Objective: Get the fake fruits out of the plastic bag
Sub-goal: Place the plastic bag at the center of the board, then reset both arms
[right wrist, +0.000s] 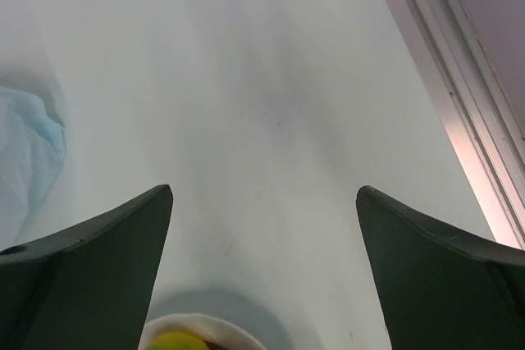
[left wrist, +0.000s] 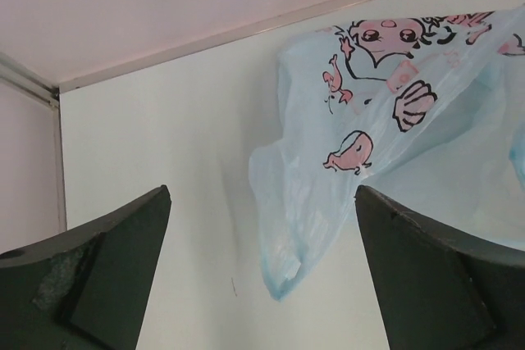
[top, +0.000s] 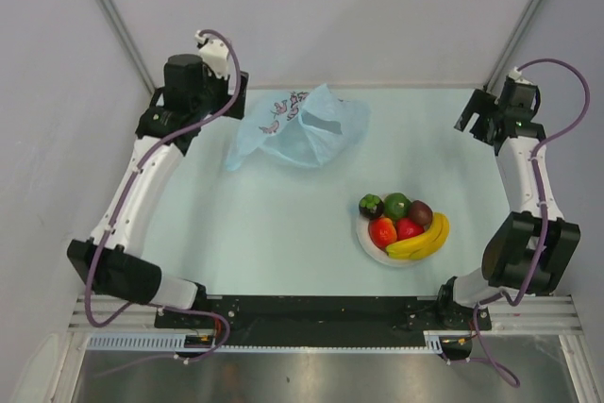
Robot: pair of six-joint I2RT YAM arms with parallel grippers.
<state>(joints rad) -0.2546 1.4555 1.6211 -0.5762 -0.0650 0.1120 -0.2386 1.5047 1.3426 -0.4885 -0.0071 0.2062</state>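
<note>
Dark fingers (left wrist: 107, 276) of our left gripper (left wrist: 262, 193) fill the lower corners of the left wrist view. They stand wide apart, with bare table (left wrist: 164, 161) and a corner of the bag between them. Just ahead and to the right lies the plastic bag (left wrist: 385, 120), light blue and crumpled, printed with pink sea creatures; its edge is clear of both fingers

Our right wrist view shows the right gripper (right wrist: 262, 193) likewise spread wide and holding nothing. A corner of the bag shows at the left edge, and at the bottom we see the rim of the white plate (right wrist: 238, 329) with a bit of yellow banana (right wrist: 176, 340) on it

From the top view we see the fake fruits (top: 401, 222) heaped on the plate near the right arm (top: 524, 186). The banana curves along the near side, with two red ones against it and a green and two dark ones behind. The bag lies well apart from them at the far side of the table, just beside the left arm (top: 142, 176); we cannot tell whether anything is inside it
</note>
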